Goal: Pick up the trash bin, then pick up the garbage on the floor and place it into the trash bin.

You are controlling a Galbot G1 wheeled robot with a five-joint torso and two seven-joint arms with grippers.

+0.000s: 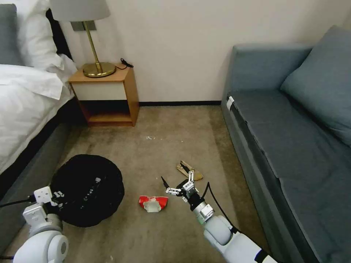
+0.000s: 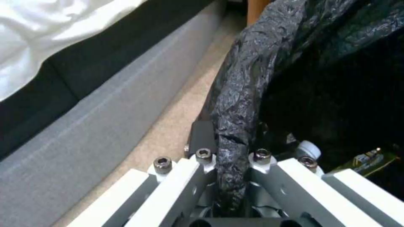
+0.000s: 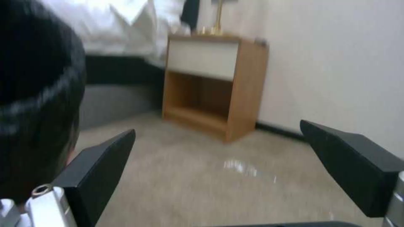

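Left tool [image 2: 229, 176] clamps trash bin [image 1: 87, 188] rim; right tool [image 1: 175, 180] spread wide

The carpet [image 1: 175, 131] is a strip with the bed [image 1: 25, 109] on the left and the sofa [image 1: 289, 146] on the right. The wooden nightstand [image 1: 109, 95] and the wall [image 1: 175, 47] close the far end. The trash bin [image 1: 87, 190] fills the left part near the bed. The red-white packet [image 1: 153, 203] and the tan paper [image 1: 188, 170] lie in the middle. There is bare carpet beyond them, up to the nightstand.
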